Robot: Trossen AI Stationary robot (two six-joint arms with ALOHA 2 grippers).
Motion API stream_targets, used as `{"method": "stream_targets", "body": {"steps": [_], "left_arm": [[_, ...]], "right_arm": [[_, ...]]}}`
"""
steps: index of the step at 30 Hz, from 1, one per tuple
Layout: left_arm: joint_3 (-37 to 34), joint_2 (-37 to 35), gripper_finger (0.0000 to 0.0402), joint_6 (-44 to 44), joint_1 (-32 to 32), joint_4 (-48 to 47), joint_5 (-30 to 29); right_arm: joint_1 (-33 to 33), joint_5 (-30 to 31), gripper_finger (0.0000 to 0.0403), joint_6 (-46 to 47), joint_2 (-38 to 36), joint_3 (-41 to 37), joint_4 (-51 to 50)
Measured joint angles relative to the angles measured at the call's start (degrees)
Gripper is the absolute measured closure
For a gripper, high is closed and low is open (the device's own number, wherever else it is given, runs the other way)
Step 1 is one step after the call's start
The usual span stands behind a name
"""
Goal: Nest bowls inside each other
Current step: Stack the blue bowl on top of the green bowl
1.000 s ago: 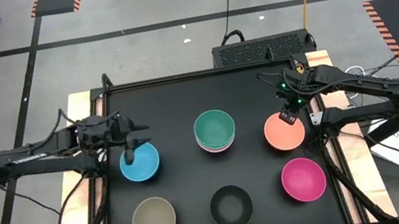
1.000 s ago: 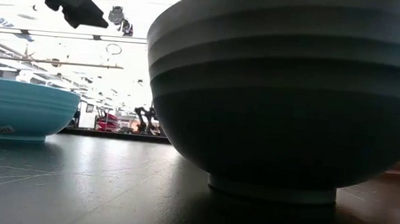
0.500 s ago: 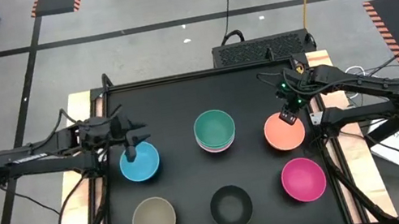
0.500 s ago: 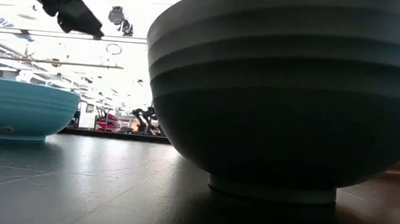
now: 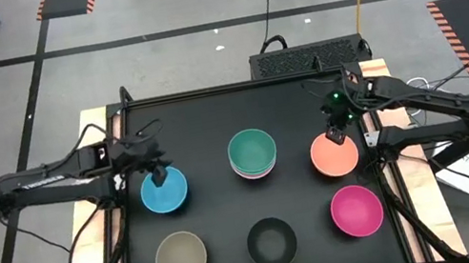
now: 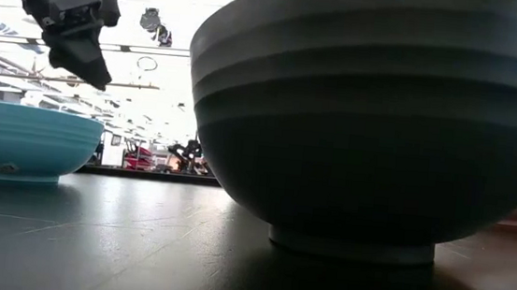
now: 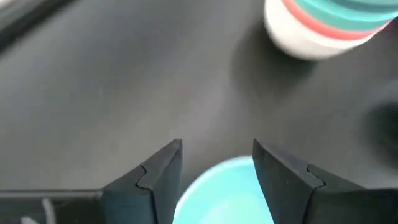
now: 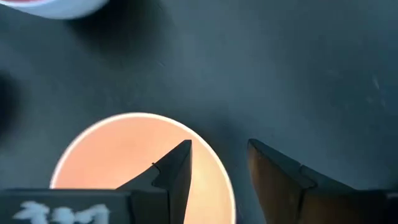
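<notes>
Six bowl places show in the high view. A blue bowl (image 5: 165,191) sits mid-left, and a stack with a turquoise bowl (image 5: 252,152) on top stands at the centre. An orange bowl (image 5: 335,155) is mid-right, with tan (image 5: 181,258), black (image 5: 272,243) and magenta (image 5: 357,210) bowls along the near row. My left gripper (image 7: 217,150) is open and hovers above the blue bowl's far rim (image 7: 227,180), clear of it in the low view (image 6: 82,66). My right gripper (image 8: 219,148) is open above the orange bowl's rim (image 8: 214,168), with one finger over the inside and one outside.
The stack shows white and pink rims (image 7: 311,37) under the turquoise bowl, far off in the left wrist view. The black bowl (image 6: 363,126) fills most of the low view. Bare black table (image 5: 199,123) lies along the far edge. Wooden side boards (image 5: 97,122) flank the table.
My left gripper has dropped toward the blue bowl's far rim and tipped so that its fingers point more steeply down. My right gripper has turned a little over the orange bowl's far rim. No bowl has moved.
</notes>
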Motion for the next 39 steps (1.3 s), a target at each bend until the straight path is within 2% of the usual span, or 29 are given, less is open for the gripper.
{"method": "stream_targets", "body": {"steps": [5, 10, 18, 29, 33, 39], "left_arm": [[2.6, 0.9, 0.0204, -0.9, 2.5, -7.6, 1.5], [4.6, 0.9, 0.0204, -0.4, 4.0, -13.1, 8.0], [4.6, 3.6, 0.0203, -2.0, 4.1, -18.9, 13.4], [4.6, 11.8, 0.0203, 1.3, 6.5, -22.8, 12.4], [4.6, 12.5, 0.0196, 3.3, 8.7, -22.8, 9.6], [4.6, 12.5, 0.0174, 4.9, 11.3, -22.8, 10.3]], "right_arm": [[0.0, -0.4, 0.0257, -1.6, -1.3, 0.0, 0.8], [0.0, -0.5, 0.0257, -2.8, -1.8, -0.8, 1.2], [0.0, -0.5, 0.0257, -3.3, -1.8, -2.7, 2.5], [0.1, -0.5, 0.0257, -3.5, -1.8, -2.7, 2.5], [0.1, -1.3, 0.0257, -3.6, -1.8, -2.7, 2.5], [0.1, -3.1, 0.0257, -4.3, -2.4, -2.7, 2.5]]}}
